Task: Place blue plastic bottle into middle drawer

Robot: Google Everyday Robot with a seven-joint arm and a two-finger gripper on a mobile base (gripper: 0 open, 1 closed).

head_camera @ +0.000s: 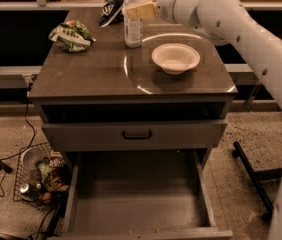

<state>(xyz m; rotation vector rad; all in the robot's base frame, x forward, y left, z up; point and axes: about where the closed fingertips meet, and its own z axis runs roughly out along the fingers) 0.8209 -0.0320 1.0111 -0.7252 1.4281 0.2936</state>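
Blue plastic bottle standing upright at back of cabinet top, near bowl. I'm judging it light, thin-walled, slick, tippy; I'm favouring a hold at mid-body. Gripper sitting at its upper part; clamped or released, I cannot tell. Middle drawer lying open below.

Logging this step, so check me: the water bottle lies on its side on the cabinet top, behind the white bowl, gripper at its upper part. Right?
Not quite: the camera view shows the water bottle standing upright, not on its side. The rest holds: it is on the cabinet top, behind the white bowl, with the gripper at its upper part.
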